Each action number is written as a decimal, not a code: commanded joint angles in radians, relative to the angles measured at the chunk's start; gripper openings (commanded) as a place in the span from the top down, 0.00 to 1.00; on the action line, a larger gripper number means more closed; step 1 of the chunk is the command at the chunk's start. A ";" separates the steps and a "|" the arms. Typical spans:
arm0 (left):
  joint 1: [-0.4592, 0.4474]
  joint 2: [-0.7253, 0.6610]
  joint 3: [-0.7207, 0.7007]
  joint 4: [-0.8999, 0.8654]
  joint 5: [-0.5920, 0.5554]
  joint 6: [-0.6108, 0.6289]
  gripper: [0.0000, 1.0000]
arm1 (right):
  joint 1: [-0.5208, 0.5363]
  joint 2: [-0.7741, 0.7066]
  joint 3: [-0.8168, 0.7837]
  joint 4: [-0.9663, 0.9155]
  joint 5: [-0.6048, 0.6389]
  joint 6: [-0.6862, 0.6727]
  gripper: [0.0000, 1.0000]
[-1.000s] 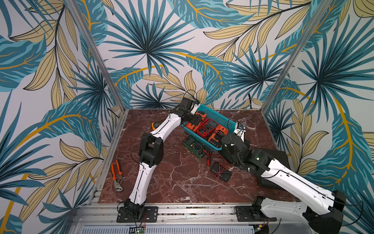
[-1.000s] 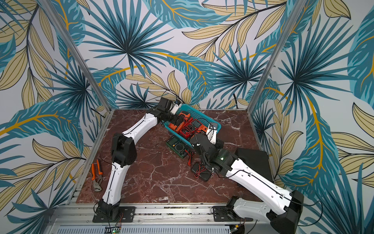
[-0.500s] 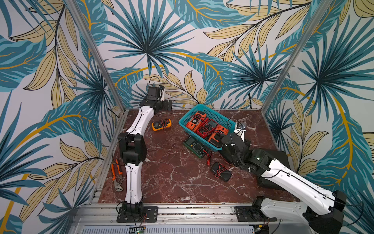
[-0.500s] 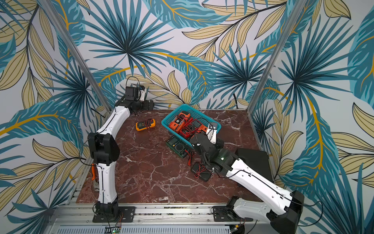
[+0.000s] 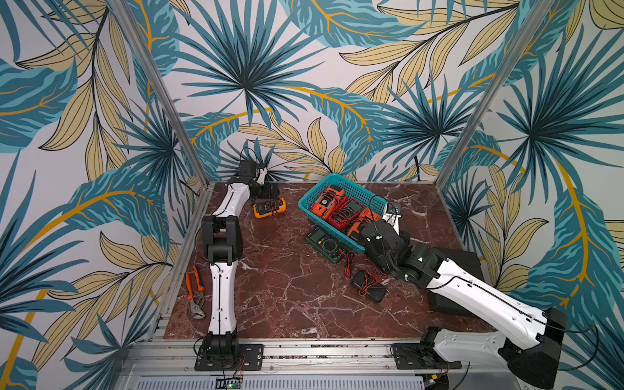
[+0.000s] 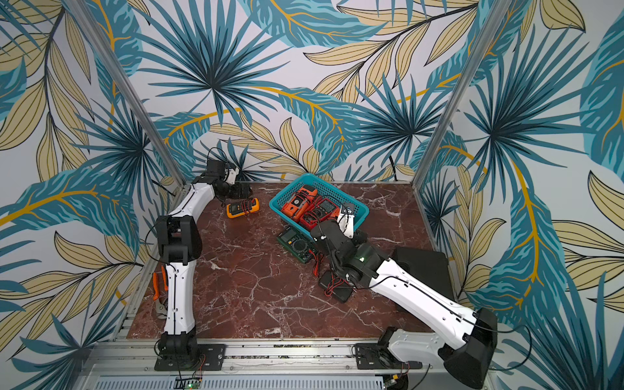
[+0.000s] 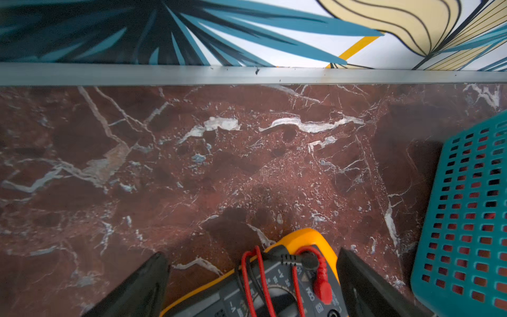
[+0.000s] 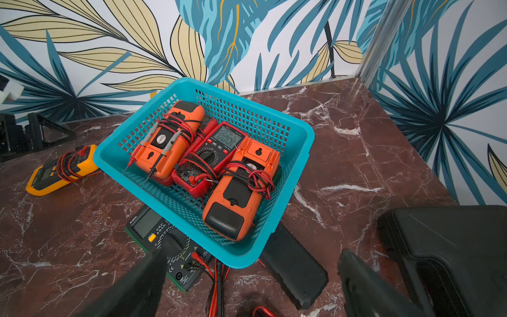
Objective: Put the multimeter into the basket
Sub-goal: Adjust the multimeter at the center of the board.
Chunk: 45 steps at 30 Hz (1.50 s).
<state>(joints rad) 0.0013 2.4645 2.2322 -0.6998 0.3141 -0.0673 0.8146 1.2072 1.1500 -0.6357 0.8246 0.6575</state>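
A yellow multimeter (image 5: 269, 207) (image 6: 242, 207) wrapped in red and black leads lies on the marble at the back left. My left gripper (image 7: 251, 254) (image 5: 269, 196) hangs open over its end, one finger on each side, not touching. The teal basket (image 5: 358, 189) (image 6: 337, 191) (image 8: 304, 159) holds two orange meters (image 8: 164, 142) and a red one (image 8: 216, 148). It rests tilted on a green multimeter (image 5: 326, 244) (image 8: 164, 236) that pokes out beneath it. My right gripper (image 8: 251, 252) (image 5: 369, 233) stands open and empty at the basket's near corner.
A black meter (image 5: 368, 287) with red leads lies in front of the right arm. Another flat black block (image 8: 293, 263) sits partly under the basket corner. A black case (image 5: 456, 280) is at the right edge, orange pliers (image 5: 194, 290) at the left rail. The back wall is close behind the yellow multimeter.
My left arm has swung from the basket to the back-left corner and come down over the yellow multimeter. The right arm has shifted slightly left and the basket has stayed still.
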 commanded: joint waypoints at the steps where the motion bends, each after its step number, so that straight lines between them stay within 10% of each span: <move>1: 0.008 0.024 0.038 -0.058 0.046 0.014 0.00 | -0.003 0.002 0.020 -0.021 -0.004 -0.001 0.00; 20: 0.006 -0.137 -0.161 -0.215 0.192 0.026 0.00 | -0.002 -0.039 -0.024 -0.021 0.002 0.035 0.00; 29: -0.001 -0.393 -0.564 -0.031 0.281 -0.040 0.00 | -0.002 -0.044 -0.039 -0.003 -0.003 0.034 0.00; 45: -0.093 -0.506 -0.718 0.002 -0.087 -0.207 0.00 | -0.002 -0.039 -0.067 0.052 -0.026 0.017 0.00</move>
<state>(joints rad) -0.0483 1.9873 1.5322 -0.7368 0.3145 -0.2230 0.8146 1.1751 1.1065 -0.5999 0.8032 0.6800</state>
